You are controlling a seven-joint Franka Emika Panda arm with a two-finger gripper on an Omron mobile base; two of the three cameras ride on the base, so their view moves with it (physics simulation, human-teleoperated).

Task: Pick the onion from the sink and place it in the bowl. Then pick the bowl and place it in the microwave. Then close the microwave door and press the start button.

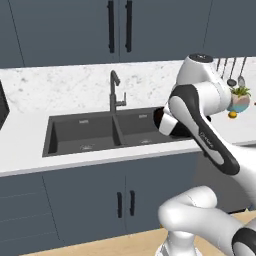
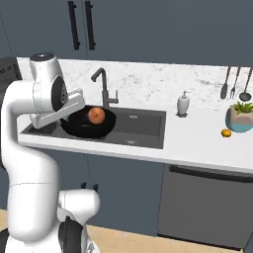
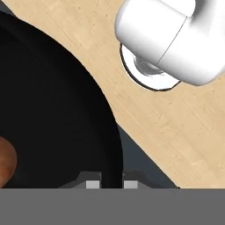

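Observation:
The black bowl (image 2: 88, 126) hangs in the air in front of the dark grey sink (image 2: 141, 126), level, with the orange-brown onion (image 2: 96, 115) lying inside it. In the hand view my gripper (image 3: 111, 183) is shut on the bowl's rim (image 3: 115, 167), one fingertip (image 3: 92, 183) inside and one outside, and the onion (image 3: 6, 162) shows at the left edge. In the left base view my arm covers the bowl, and the sink (image 1: 82, 132) lies behind it. A dark panel (image 1: 2, 107) at the left edge may be the microwave door; too little shows to tell.
A tall dark faucet (image 2: 101, 86) stands behind the sink. On the counter to the right are a soap dispenser (image 2: 183, 105), a potted plant (image 2: 241, 118) and a small orange fruit (image 2: 226, 133). Utensils (image 2: 236, 84) hang on the wall. Wooden floor (image 3: 184, 132) lies below the bowl.

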